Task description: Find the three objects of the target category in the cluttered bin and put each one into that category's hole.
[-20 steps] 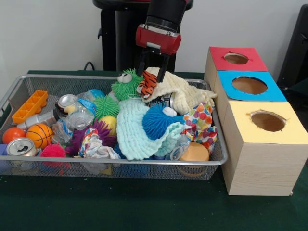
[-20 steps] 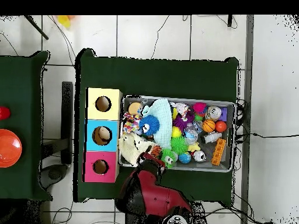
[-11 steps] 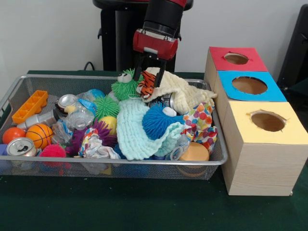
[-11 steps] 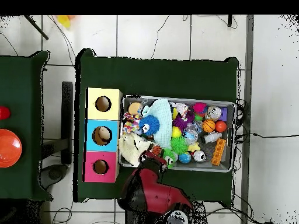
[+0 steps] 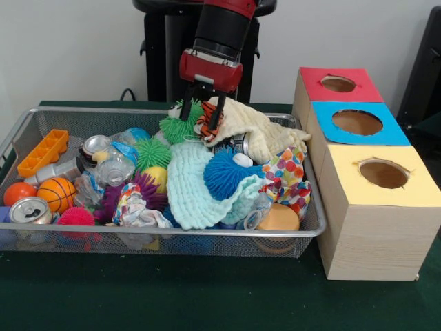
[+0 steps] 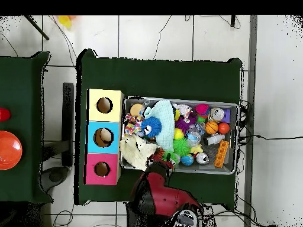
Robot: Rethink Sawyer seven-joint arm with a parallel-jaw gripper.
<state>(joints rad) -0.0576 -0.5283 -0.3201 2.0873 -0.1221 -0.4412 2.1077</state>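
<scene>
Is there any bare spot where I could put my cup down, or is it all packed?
The wire mesh bin is mostly full. Bare green table runs along the front of the bin and of the yellow-topped wooden box. In the overhead view, an open green strip lies beyond the bin.

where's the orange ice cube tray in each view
Front view: orange ice cube tray lies at the bin's far left end, tilted against the mesh wall.
Overhead view: orange ice cube tray sits at the bin's right end, near the lower corner.
Shared landmark: the small basketball lies close by in both.
</scene>
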